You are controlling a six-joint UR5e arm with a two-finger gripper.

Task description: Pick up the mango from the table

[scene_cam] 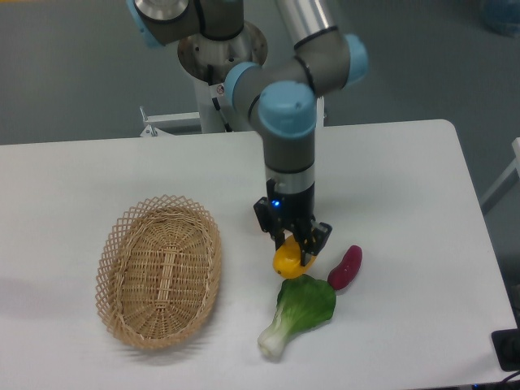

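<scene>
The mango (288, 258) is yellow-orange, the sweet potato (345, 267) purple-red, the bok choy (298, 312) green with a white stem. The tan wicker basket (159, 270) shows open lattice weave on the white table (390, 171).

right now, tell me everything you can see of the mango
The mango is a smooth yellow-orange fruit, only partly visible because the gripper covers its upper part. The two dark fingers sit on either side of it, closed on it. It is just above the leafy green vegetable, left of the purple sweet potato. Whether it touches the white table cannot be told.
</scene>
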